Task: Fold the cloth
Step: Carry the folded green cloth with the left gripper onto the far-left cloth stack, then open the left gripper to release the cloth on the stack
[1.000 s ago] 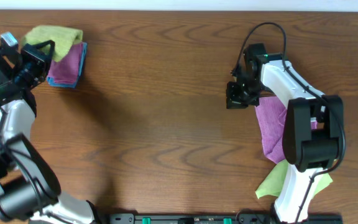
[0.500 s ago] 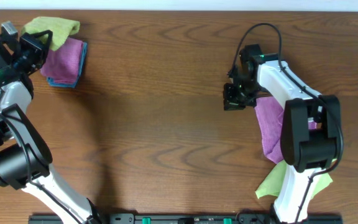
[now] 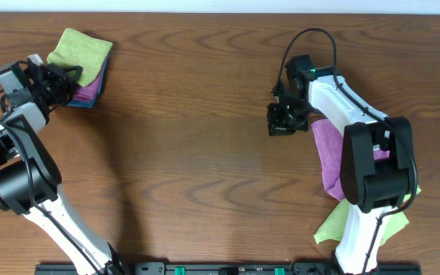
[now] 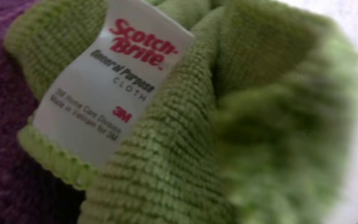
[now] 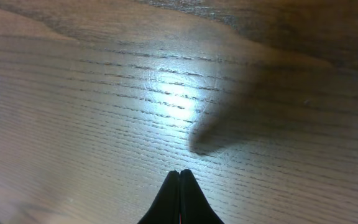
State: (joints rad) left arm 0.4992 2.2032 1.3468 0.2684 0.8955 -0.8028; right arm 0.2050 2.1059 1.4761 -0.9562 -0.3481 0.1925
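Left wrist view is filled by the cloth, its far folds blurred. The left gripper shows no fingers there, so I cannot tell their spread. The right gripper has its tips pressed together, empty, over the table. The white tag reads "Scotch-Brite General Purpose Cloth, 3M". Overhead, the cloth lies atop a purple cloth.

Wooden table; cloth pile far-left; purple cloth, green cloth right.
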